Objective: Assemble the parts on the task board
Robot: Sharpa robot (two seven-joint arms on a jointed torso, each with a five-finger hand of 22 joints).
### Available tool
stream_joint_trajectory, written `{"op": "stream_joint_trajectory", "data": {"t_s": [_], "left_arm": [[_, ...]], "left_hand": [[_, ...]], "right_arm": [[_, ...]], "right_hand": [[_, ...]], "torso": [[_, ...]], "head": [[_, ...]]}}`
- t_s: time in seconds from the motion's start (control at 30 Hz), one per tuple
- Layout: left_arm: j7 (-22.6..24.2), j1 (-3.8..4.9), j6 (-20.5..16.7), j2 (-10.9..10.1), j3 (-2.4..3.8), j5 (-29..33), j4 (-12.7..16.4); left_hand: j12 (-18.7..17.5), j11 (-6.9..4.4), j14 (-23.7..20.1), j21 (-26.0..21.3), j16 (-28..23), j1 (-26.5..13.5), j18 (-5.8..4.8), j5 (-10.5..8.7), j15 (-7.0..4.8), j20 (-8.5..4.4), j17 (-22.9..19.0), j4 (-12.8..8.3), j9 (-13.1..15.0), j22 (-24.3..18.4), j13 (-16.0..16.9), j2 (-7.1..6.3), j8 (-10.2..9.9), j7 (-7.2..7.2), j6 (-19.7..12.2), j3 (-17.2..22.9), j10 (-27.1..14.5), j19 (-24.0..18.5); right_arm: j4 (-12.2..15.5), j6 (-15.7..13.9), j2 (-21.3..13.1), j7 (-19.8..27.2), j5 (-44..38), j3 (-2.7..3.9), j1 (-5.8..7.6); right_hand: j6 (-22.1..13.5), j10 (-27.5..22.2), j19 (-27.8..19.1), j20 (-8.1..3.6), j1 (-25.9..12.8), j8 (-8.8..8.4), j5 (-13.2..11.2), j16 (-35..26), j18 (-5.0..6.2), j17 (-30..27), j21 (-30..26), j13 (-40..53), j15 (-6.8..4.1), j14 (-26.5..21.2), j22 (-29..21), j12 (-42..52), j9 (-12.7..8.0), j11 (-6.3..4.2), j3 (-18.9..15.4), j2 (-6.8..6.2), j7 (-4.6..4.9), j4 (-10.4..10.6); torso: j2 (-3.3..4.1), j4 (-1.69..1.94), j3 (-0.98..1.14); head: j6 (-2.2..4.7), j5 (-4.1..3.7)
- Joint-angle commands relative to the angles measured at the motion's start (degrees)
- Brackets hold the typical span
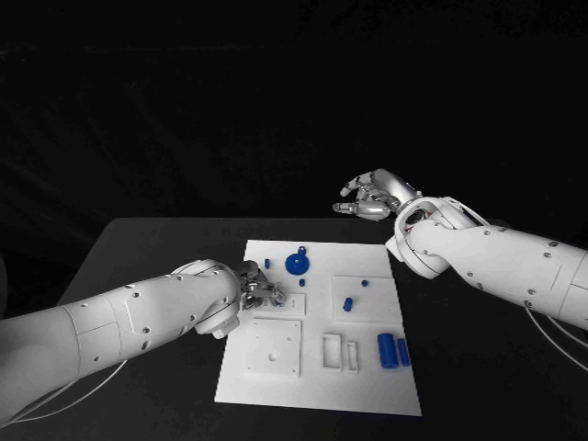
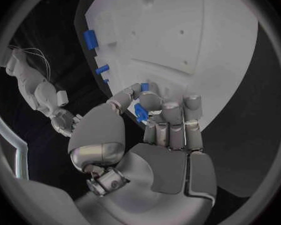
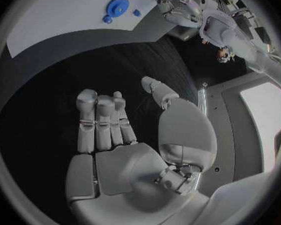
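The white task board (image 1: 318, 390) lies in the middle of the table. My left hand (image 1: 254, 292) hovers over its left side and pinches a small blue part (image 2: 140, 112) between thumb and fingers. A round blue part (image 1: 297, 265) stands at the board's far end, also seen as the round blue part (image 3: 117, 6) in the right wrist view. Two blue pegs (image 1: 393, 351) lie near the board's right edge. Small blue parts (image 1: 348, 302) sit mid-board. My right hand (image 1: 374, 196) is raised beyond the board's far right corner, fingers apart (image 3: 103, 122), holding nothing.
A raised white square block (image 1: 276, 349) and two slotted frames (image 1: 342, 352) sit on the near half of the board. Black table (image 1: 149, 248) surrounds the board on all sides. My right forearm (image 1: 506, 266) reaches over the table's right side.
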Motion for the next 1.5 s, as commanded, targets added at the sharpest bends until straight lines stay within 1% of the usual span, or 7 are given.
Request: {"op": "stream_joint_trajectory", "data": {"t_s": [0.03,0.27,0.57,0.77,0.93,1.2,1.5], "left_arm": [[1.71,-0.06,0.47,-0.03,0.01,2.54,0.32],[3.51,-0.06,0.21,-0.76,0.21,5.89,1.17],[9.79,-0.07,0.22,-2.82,3.12,12.11,2.67],[18.7,-0.07,2.4,-5.96,4.01,19.14,5.62],[23.96,-0.07,6.21,-7.71,4.03,22.6,7.6],[28.56,-0.13,9.65,-9.41,4.0,24.07,9.25],[29.79,-0.16,10.26,-9.67,4.0,25.15,9.59]], "left_hand": [[0.08,0.2,0.1,-0.28,0.29,2.78,-0.43,0.51,0.26,-7.05,-0.1,-1.37,0.16,0.14,-0.13,4.5,-0.25,-0.11,0.59,0.48,0.19,-0.41],[0.1,0.25,0.18,-0.4,0.35,2.4,-0.58,-0.46,0.32,-6.97,-0.17,-2.68,0.7,0.25,-0.24,6.25,-0.27,-0.07,0.55,0.57,0.4,-0.44],[0.07,0.32,0.31,-0.6,0.36,2.15,-0.62,-1.57,0.38,-6.96,-0.24,-3.09,1.02,0.23,-0.36,6.9,-0.45,0.0,0.24,0.74,0.56,-0.38],[-0.06,0.34,0.2,-0.8,0.27,2.19,-0.65,-1.78,0.4,-6.94,-0.3,-3.37,1.16,0.19,-0.44,7.18,-0.59,0.04,0.0,0.9,0.37,-0.47],[-0.14,0.37,-0.01,-1.02,0.17,2.12,-0.72,-1.86,0.39,-6.88,-0.34,-3.7,1.3,0.14,-0.49,7.45,-0.71,0.07,-0.23,0.9,0.08,-0.61],[-0.12,0.48,-0.56,-1.42,0.08,1.95,-0.93,-2.84,0.49,-6.74,-0.34,-3.96,1.58,0.14,-0.48,7.74,-0.97,0.2,-0.66,0.79,-0.53,-1.0],[-0.07,0.5,-0.72,-1.51,0.1,2.0,-0.98,-3.17,0.52,-6.72,-0.33,-3.97,1.68,0.16,-0.46,7.82,-1.03,0.22,-0.75,0.81,-0.7,-1.11]], "right_arm": [[0.02,1.08,-0.06,0.46,0.12,0.02,-0.03],[0.24,2.06,-0.23,1.2,0.66,0.01,-0.06],[2.3,5.51,-1.1,4.34,-0.21,-0.21,-0.39],[5.74,10.92,-2.4,6.47,-4.93,-1.39,-0.97],[8.12,12.3,-2.66,8.17,-8.43,-2.82,-1.52],[10.87,12.79,-2.55,9.45,-12.87,-4.62,-2.01],[13.0,13.22,-2.66,10.02,-13.78,-5.34,-2.24]], "right_hand": [[0.01,-0.44,0.38,-0.1,0.06,0.23,0.4,-0.18,5.78,0.01,-0.33,-0.08,0.03,-0.22,0.37,0.4,0.0,0.01,0.01,0.04,0.38,0.29],[-0.01,-0.47,0.38,-0.13,0.32,0.23,0.43,-0.17,5.78,0.01,-0.34,-0.15,0.02,-0.23,0.4,0.47,0.0,0.01,0.06,0.09,0.37,0.17],[0.0,-0.71,0.28,-0.25,3.84,0.33,-1.1,-0.08,5.78,0.12,-0.36,-0.51,0.01,-0.33,0.69,0.91,0.0,-0.01,0.85,1.05,0.36,-2.47],[0.72,-0.58,0.41,-0.15,6.71,0.75,-2.41,0.21,5.78,0.31,-0.09,-0.81,-0.09,-0.17,0.98,1.43,0.07,-0.13,2.0,2.14,0.21,-4.99],[1.25,-0.24,0.69,-0.06,8.44,0.94,-5.51,0.64,5.78,0.55,0.44,-1.0,-0.24,0.21,1.18,2.03,-0.02,-0.27,4.05,2.58,0.08,-5.77],[0.63,-0.17,0.71,0.05,9.12,0.55,-6.77,0.87,5.78,0.74,0.95,-1.23,-0.57,0.3,1.22,2.41,-0.36,-0.66,5.32,2.43,-0.37,-6.3],[-0.42,-0.23,0.58,0.1,9.91,0.14,-6.63,0.86,5.78,0.81,1.25,-1.53,-1.16,0.25,1.18,2.55,-0.64,-1.28,6.57,2.14,-1.02,-6.95]], "torso": [[-0.03,0.02,-0.03],[-0.01,0.0,-0.05],[-0.06,0.07,-0.04],[-0.09,0.12,-0.07],[-0.05,0.05,-0.02],[-0.01,0.01,-0.14],[0.0,0.04,-0.09]], "head": [[0.1,-0.02],[0.22,-0.11],[0.84,-0.29],[1.3,-0.58],[1.98,-0.5],[2.59,-0.82],[2.54,-0.88]]}}
